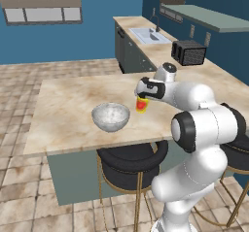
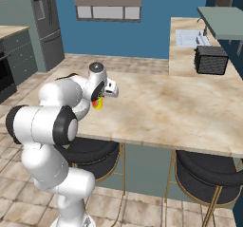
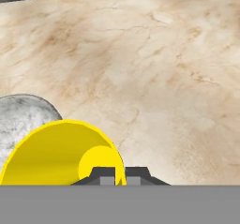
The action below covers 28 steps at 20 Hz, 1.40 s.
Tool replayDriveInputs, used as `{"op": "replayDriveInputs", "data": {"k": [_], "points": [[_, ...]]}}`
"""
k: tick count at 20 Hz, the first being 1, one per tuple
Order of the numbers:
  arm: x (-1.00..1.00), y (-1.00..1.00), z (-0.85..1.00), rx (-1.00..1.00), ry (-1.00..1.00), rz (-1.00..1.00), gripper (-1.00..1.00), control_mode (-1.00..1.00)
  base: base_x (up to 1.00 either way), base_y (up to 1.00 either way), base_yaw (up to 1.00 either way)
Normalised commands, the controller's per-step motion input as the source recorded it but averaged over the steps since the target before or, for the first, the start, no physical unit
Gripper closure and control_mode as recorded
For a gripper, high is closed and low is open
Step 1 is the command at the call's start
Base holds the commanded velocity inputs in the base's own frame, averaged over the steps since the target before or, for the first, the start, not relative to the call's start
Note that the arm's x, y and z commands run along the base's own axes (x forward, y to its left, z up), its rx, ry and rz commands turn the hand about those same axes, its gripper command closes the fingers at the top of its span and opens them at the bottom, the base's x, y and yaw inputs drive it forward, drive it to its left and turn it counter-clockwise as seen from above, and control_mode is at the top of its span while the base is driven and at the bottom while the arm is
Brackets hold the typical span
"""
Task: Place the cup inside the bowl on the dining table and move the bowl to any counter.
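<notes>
1. Rising from the floor beside the dining table (image 1: pixel 73 105), the white arm bends forward at its dark elbow joint and reaches out over the marble top, with the hand turned down toward the surface.
2. The gripper (image 1: pixel 141 100) hangs a little above the tabletop, and the cup (image 1: pixel 141 105) sits beneath it, yellow with a red patch low on its side.
3. In the hand view the two dark fingertips (image 3: pixel 104 175) stand close together, pinched on the cup's rim: one tip lies inside the yellow wall and the other outside it, so the pincer is closed on the cup (image 3: pixel 61 153).
4. Whether the cup's base touches the table or hangs just clear of it, I cannot tell from here.
5. The bowl (image 1: pixel 111 116) stands on the table just to the left of the cup, near the front edge, upright and apart from the cup; in the hand view its grey speckled rim (image 3: pixel 23 115) peeks out behind the cup's mouth.
6. From the right base view the arm's shoulder and elbow leave the hand in view, and much of the cup (image 2: pixel 97 104) shows below the wrist.
7. Two black stools (image 1: pixel 131 160) with gold legs are tucked under the table's near side.
8. Behind the table runs the counter (image 1: pixel 160 51), carrying a sink (image 1: pixel 148 35) and a dark toaster (image 1: pixel 188 52).
</notes>
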Motion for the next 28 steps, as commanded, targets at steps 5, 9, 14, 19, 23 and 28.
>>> {"op": "replayDriveInputs", "data": {"k": [5, 9, 14, 19, 23, 28], "points": [[0.0, 0.06, 0.31, 0.0, 0.01, 0.0, 1.0, -1.0, 0.0, 0.0, 0.0], [0.0, 0.16, 0.25, 0.0, 0.0, 0.0, 1.0, -1.0, 0.0, 0.0, 0.0], [0.0, 0.17, 0.23, 0.03, 0.0, 0.0, 1.0, -1.0, 0.0, 0.0, 0.0], [-0.02, 0.22, 0.06, 0.05, 0.01, 0.0, 1.0, -1.0, 0.0, 0.0, 0.0], [0.0, 0.35, 0.0, 0.05, 0.07, 0.0, 1.0, -1.0, 0.0, 0.0, 0.0], [0.0, 0.37, 0.0, 0.05, 0.07, 0.0, 1.0, -1.0, 0.0, 0.0, 0.0]]}}
